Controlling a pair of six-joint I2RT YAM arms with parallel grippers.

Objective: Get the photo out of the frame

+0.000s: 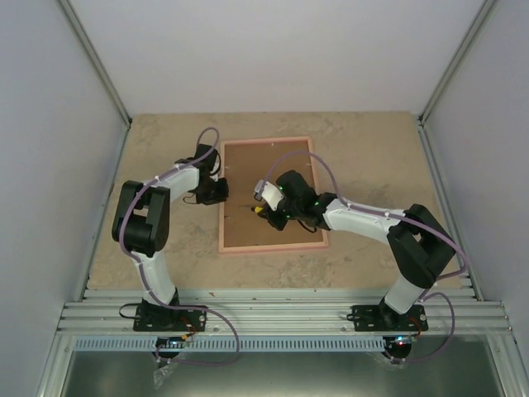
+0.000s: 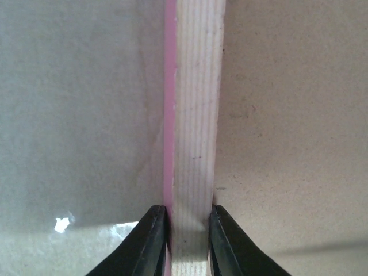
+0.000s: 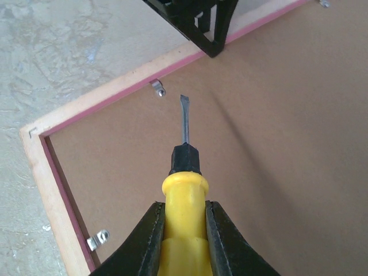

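Desk: beige, mottled surface; the frame lies near its middle, between the two arms.
Left gripper: sits at the frame's left long side, about halfway along it.
Left gripper state: narrow; its two dark fingers are on either side of the frame's pale wooden rail, one on the desk side and one on the board side. It is closing on the rail.
Frame: pink-edged rectangle, lying face down and flat on the desk, long sides running away from the arm bases. In the left wrist view the rail shows bare wood on top with a pink strip along its outer side.
Backing board: plain brown, fills the frame's opening, faces up.
Photo: not visible in any view; the backing board covers the opening.
Clips: a small metal clip stands on the inner edge of the left rail; another clip sits on the adjoining rail, near the corner.
Screwdriver: yellow handle, black collar, flat blade. The blade points at the first clip, its tip near it but apart, above the backing board.
Right gripper: over the middle of the backing board, reaching in from the right.
Right gripper state: narrow; clamped on the screwdriver's yellow handle, one finger on each side.
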